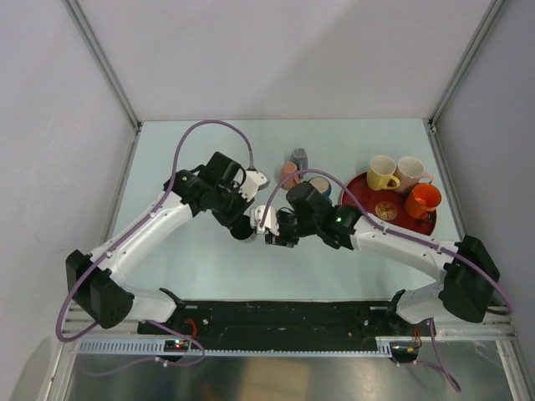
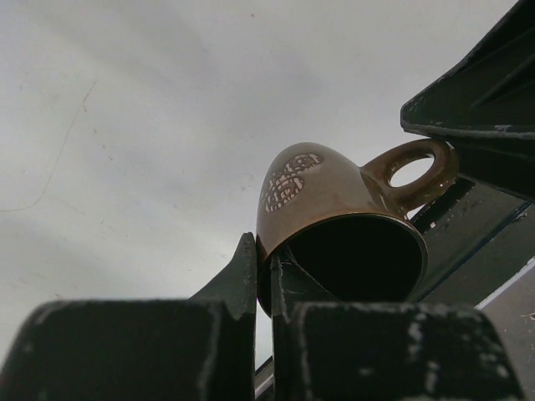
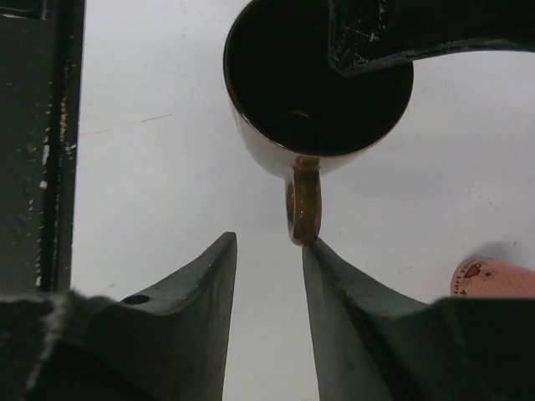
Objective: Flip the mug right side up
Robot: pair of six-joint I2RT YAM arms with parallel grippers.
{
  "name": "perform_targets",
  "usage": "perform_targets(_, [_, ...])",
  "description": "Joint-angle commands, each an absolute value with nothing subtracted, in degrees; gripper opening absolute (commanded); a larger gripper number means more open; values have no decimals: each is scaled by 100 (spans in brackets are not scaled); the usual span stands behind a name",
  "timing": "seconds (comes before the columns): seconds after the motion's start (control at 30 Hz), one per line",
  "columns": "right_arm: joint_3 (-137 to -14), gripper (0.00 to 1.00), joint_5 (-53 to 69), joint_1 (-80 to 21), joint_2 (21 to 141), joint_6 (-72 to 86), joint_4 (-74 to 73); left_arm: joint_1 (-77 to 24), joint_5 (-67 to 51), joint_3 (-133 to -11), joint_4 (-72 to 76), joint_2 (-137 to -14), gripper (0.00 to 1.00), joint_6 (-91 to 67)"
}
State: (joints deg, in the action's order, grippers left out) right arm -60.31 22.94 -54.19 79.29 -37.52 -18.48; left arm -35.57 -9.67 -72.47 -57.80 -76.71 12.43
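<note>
Near the middle of the tabletop, the left gripper [image 2: 263,261] is clamped on the rim of the brown mug [image 2: 322,188], with one finger inside and one outside. The right gripper [image 3: 269,267] faces the mug's mouth with its fingers apart, and the handle [image 3: 303,200] is just at one fingertip. A pale pattern on the mug's side cannot be read. Farther off, toward the right edge, a red tray [image 1: 360,194] holds three cups [image 1: 382,173].

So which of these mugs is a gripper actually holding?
The brown mug, pinched at its rim by the left gripper. The yellow mug, white mug and orange mug stand untouched on the red tray.
</note>
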Motion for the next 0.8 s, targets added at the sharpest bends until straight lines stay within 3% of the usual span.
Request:
perform_targets(0.0, [-6334,39,1743,-5633,8126,-3590,-1109,-3537,-1168,-7675,-5856,-7689,0,1145])
perform_targets(0.3, [-6383,28,1543,-5731,8324,-3555,-838,-3538,-1388,-7780,-5916,-7816,0,1174])
perform_targets(0.47, [-6410,3,1560,-5727,8418,-3584,-808,-3539,-1554,-7909,-5921,-7890,4,1119])
perform_targets(0.6, [-6395,0,1631,-5615,8352,-3683,-989,-3537,-1501,-7986,-5907,-7884,63,1103])
perform_targets(0.67, [-6297,0,1733,-5497,8225,-3687,-1104,-3536,-1419,-8030,-5904,-7825,80,1098])
perform_targets(0.77, [-5996,0,1877,-5239,7909,-3616,-1281,-3486,-1335,-8101,-5906,-7683,90,1106])
